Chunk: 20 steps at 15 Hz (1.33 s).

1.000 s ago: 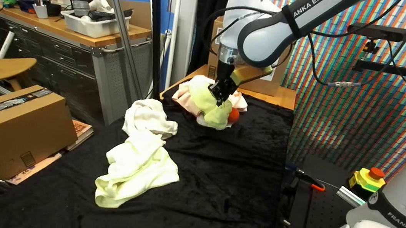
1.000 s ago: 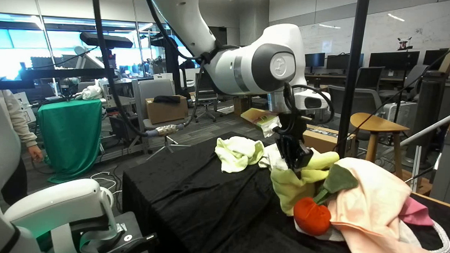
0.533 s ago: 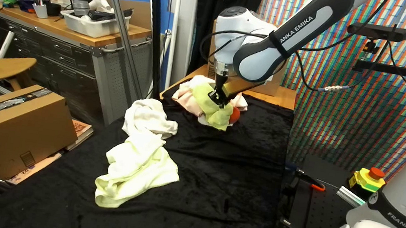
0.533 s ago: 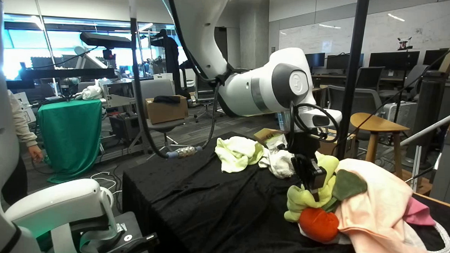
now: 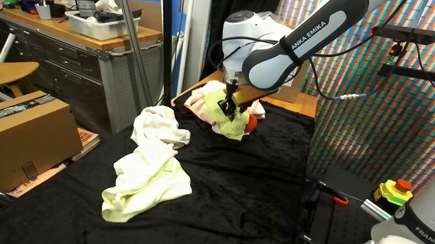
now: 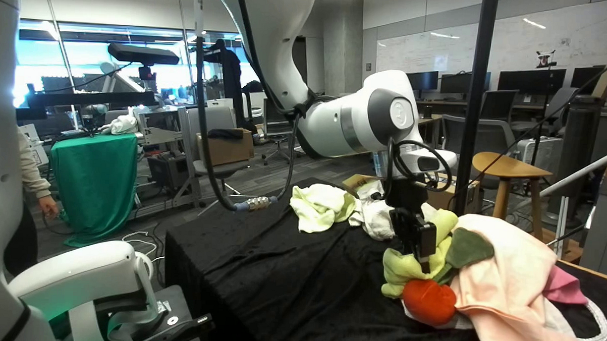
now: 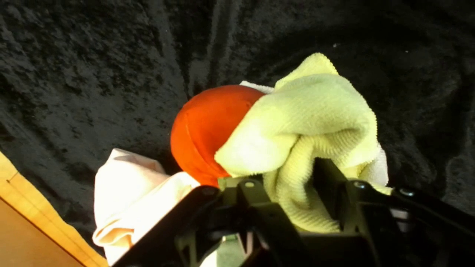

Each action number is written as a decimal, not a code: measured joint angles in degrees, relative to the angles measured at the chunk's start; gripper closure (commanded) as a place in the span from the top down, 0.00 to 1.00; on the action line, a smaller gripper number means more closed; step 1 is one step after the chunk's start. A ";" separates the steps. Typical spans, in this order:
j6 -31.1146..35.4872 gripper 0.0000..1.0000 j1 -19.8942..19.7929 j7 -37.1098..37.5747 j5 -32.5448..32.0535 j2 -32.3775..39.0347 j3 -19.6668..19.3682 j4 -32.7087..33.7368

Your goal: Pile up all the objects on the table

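Note:
On the black-covered table (image 5: 242, 191), my gripper (image 7: 280, 174) stands open at the pile, its fingers apart on either side of a fold of the yellow-green cloth (image 7: 308, 107). That cloth lies against the orange-red ball (image 6: 428, 302) and partly covers it in the wrist view. Beside them are a dark green piece (image 6: 470, 248), a pale pink cloth (image 6: 506, 278) and a deeper pink piece (image 6: 564, 287). Apart from this pile, a white cloth (image 5: 157, 125) touches a pale yellow cloth (image 5: 148, 178). One fingertip is hidden in both exterior views.
A cardboard box (image 5: 300, 76) stands behind the arm at the table's far end, on a wooden ledge (image 5: 306, 106). Beyond the table rises a black pole (image 6: 474, 121). Another cardboard box (image 5: 20, 139) sits off the table's side.
My gripper has come down with the yellow-green cloth onto the pile beside the ball. Its fingers have since spread, and the arm has shifted slightly.

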 measured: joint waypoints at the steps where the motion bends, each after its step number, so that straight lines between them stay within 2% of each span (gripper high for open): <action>1: -0.48 0.84 0.29 -0.05 0.01 -0.10 0.07 0.09; 3: -1.94 0.99 0.83 -0.41 0.05 -0.51 0.31 0.26; 4: -2.76 1.00 1.05 -0.72 0.05 -0.94 0.49 0.30; 13: -6.88 1.00 2.28 -4.36 0.06 -7.40 4.40 0.70; 20: -6.88 1.00 4.74 -6.99 0.41 -6.22 8.99 3.64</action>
